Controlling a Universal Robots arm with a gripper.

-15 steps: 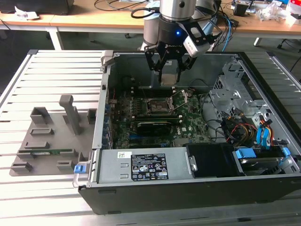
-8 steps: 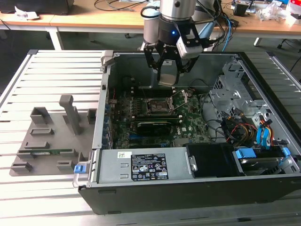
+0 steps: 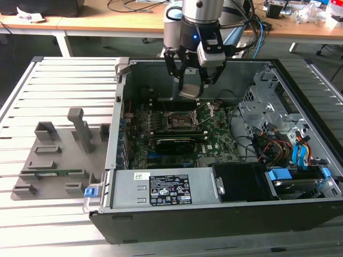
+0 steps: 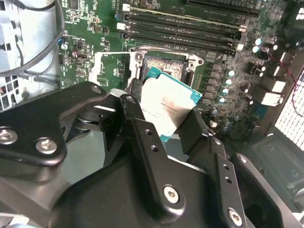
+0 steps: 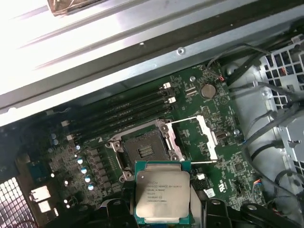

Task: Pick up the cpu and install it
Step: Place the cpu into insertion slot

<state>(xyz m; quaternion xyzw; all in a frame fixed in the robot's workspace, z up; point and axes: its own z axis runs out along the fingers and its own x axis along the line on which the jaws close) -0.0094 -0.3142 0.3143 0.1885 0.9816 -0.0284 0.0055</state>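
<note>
Exterior view first: the gripper (image 3: 189,88) hangs inside the open computer case (image 3: 114,140), its jaws about half open, holding two opposite edges of the cpu (image 3: 188,93). The chip is in the air, apart from the board, above the far side of the black socket (image 3: 180,121). The case walls stand well away on every side, and the drive cage (image 3: 263,100) with its loose cables (image 3: 268,140) lies well off toward the exterior view's right. The grey fixture tray (image 3: 53,155) sits outside the case on the slatted table (image 3: 59,75).

In the first wrist view the cpu (image 5: 162,197) shows its silvery top and thin green rim (two sides of the rim are free, the other two are taken by the fingers). Its leading edge overlaps the near edge of the socket (image 5: 145,150). The hinged load plate (image 5: 205,137) is swung open to one side, so the socket's recess is uncovered. The memory slots (image 5: 124,113) run just beyond the socket's far edge.

In the second wrist view the cpu (image 4: 169,101) is tilted between the black fingers (image 4: 134,110), one corner over the socket (image 4: 164,67).
</note>
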